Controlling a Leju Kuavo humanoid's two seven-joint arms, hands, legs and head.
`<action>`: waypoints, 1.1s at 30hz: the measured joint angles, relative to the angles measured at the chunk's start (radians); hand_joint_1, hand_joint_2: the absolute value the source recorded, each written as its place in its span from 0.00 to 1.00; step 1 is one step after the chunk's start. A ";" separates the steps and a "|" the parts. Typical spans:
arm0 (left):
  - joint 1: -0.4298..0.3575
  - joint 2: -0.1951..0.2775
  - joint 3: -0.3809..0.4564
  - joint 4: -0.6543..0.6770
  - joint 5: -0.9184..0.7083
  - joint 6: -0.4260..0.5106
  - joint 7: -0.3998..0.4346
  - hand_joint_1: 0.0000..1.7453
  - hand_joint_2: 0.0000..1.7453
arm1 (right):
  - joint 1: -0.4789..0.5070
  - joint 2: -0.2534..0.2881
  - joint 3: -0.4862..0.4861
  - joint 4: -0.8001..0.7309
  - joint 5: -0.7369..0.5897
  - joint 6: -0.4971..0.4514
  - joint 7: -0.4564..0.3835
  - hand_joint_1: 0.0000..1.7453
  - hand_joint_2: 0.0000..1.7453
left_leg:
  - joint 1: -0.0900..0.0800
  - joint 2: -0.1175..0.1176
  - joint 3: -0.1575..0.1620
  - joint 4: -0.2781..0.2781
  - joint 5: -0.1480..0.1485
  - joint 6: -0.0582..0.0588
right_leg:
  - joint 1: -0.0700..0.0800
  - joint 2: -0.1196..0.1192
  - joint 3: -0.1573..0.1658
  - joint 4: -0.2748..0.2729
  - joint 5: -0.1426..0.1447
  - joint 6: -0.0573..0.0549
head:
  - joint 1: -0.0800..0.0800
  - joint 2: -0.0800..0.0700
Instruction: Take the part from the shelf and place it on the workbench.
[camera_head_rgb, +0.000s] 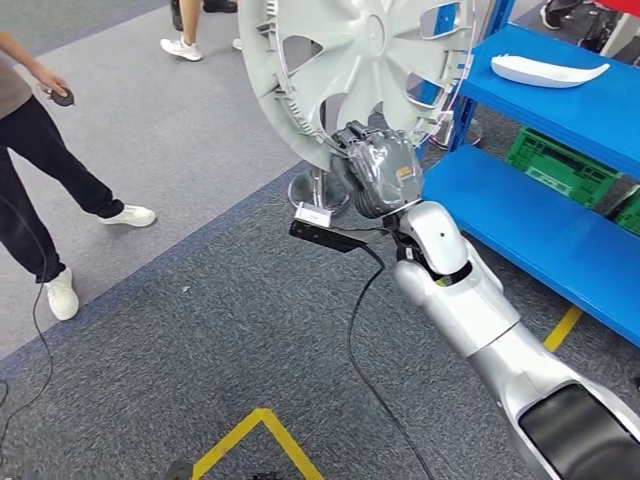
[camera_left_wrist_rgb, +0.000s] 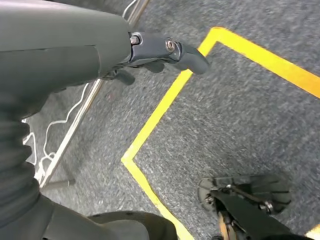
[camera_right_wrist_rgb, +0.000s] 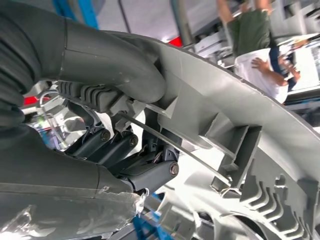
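- Head view: right hand (camera_head_rgb: 381, 170) gripped the wheel cover (camera_head_rgb: 355, 70) by its lower rim, held upright in the air, clear of the blue shelf (camera_head_rgb: 543, 215) at right. Part looked already off the shelf; workbench not seen, so placing was left, by my guess. A white part (camera_head_rgb: 547, 70) lay on the upper shelf level, green crates (camera_head_rgb: 562, 165) behind. A person (camera_head_rgb: 34, 160) stood far left on the carpet, yellow floor tape (camera_head_rgb: 260, 430) near.
- Left wrist view: left hand (camera_left_wrist_rgb: 158, 52) hung over the grey carpet and yellow tape, fingers fairly straight, holding nothing.
- Right wrist view: thumb (camera_right_wrist_rgb: 113, 62) on one face of the cover's rim, dark fingers (camera_right_wrist_rgb: 151, 172) curled behind it, firm clamp. Cover was pale grey plastic, spoked, with ribbed clips and a wire ring on its back.
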 joint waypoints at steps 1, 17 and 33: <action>0.000 0.000 0.000 0.000 -0.001 0.000 0.000 0.00 1.00 | 0.002 0.000 0.000 0.000 0.000 0.000 0.000 1.00 1.00 | 0.000 0.001 0.012 -0.017 0.017 0.001 | 0.000 -0.012 0.000 0.000 0.000 0.000 | 0.000 0.000; -0.009 -0.001 0.000 0.000 -0.005 -0.001 0.002 0.00 1.00 | 0.011 -0.016 -0.002 -0.003 0.000 -0.003 -0.001 1.00 1.00 | -0.014 -0.048 0.140 -0.276 0.118 0.064 | 0.009 0.029 -0.123 0.238 -0.086 0.031 | 0.005 0.000; -0.010 0.000 -0.001 0.000 -0.007 -0.001 0.004 0.00 1.00 | -0.002 -0.020 -0.003 -0.018 0.005 -0.003 0.006 1.00 1.00 | -0.007 0.015 0.051 -0.092 0.056 0.012 | 0.004 -0.027 -0.017 0.007 0.004 0.001 | -0.006 0.000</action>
